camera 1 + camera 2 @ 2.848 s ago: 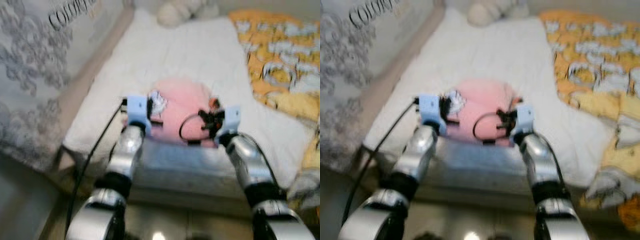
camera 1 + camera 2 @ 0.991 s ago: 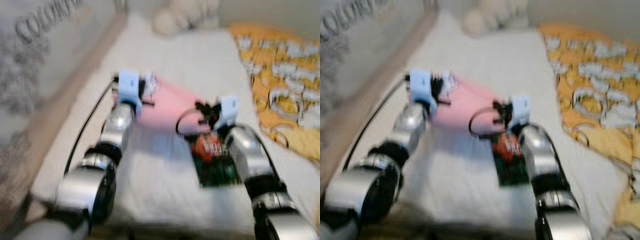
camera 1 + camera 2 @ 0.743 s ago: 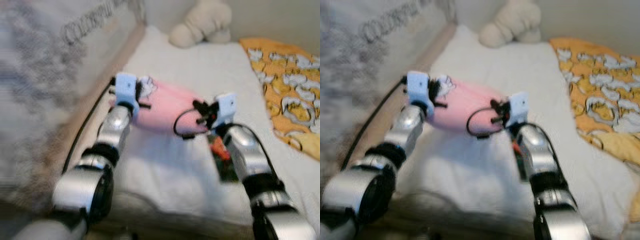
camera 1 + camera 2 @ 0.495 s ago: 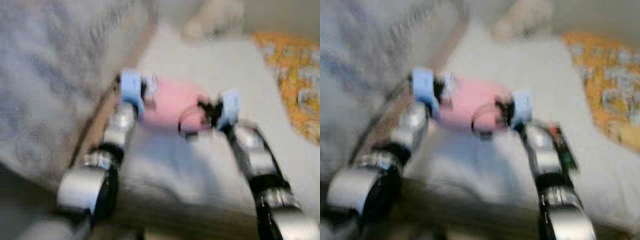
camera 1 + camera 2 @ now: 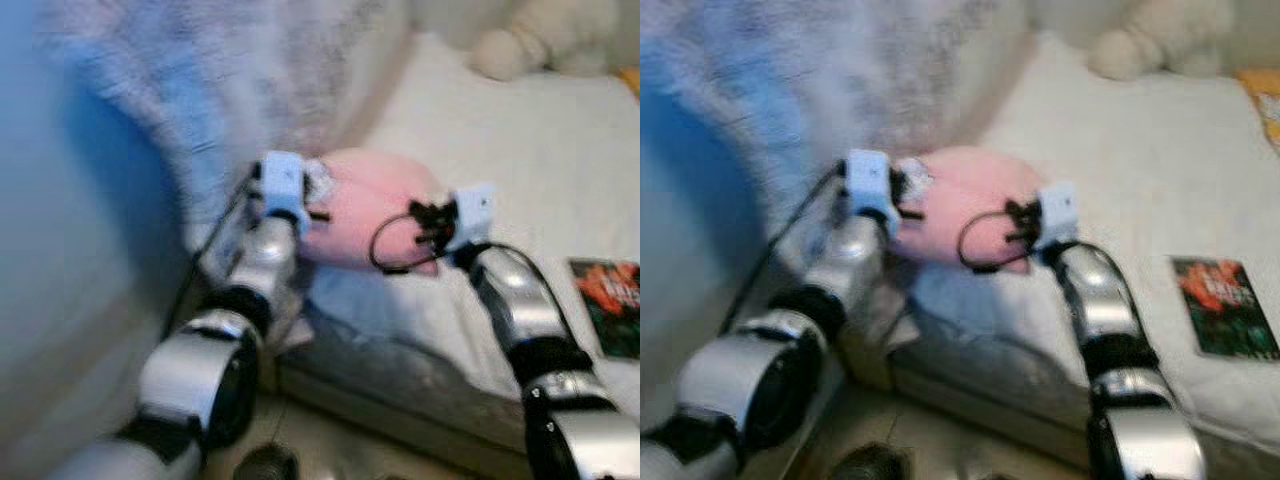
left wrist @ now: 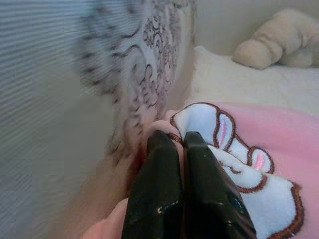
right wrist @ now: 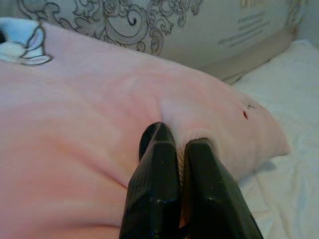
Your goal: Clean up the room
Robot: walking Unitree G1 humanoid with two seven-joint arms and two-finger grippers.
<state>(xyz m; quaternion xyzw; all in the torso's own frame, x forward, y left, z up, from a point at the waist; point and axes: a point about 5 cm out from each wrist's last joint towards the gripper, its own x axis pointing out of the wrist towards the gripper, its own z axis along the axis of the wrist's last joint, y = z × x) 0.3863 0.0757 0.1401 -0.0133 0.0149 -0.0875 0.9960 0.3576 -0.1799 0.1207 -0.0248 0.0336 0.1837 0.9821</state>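
Stretching across the scene, the bed (image 5: 560,140) wears a white cover, with a patterned panel (image 6: 149,59) along its left side. At the near left corner a pink pillow (image 5: 965,195) hangs just above the cover, carried between both arms. The left gripper (image 6: 174,149) is clamped on the pillow's left edge beside a white patch; the right gripper (image 7: 174,144) pinches its right edge. A cream plush (image 5: 1150,35) lies far off, a book (image 5: 1223,305) on the near right.

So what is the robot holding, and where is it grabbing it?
A soft pink pillow, held by both ends: left gripper pinches the bunny-patch end, right gripper the plain end.
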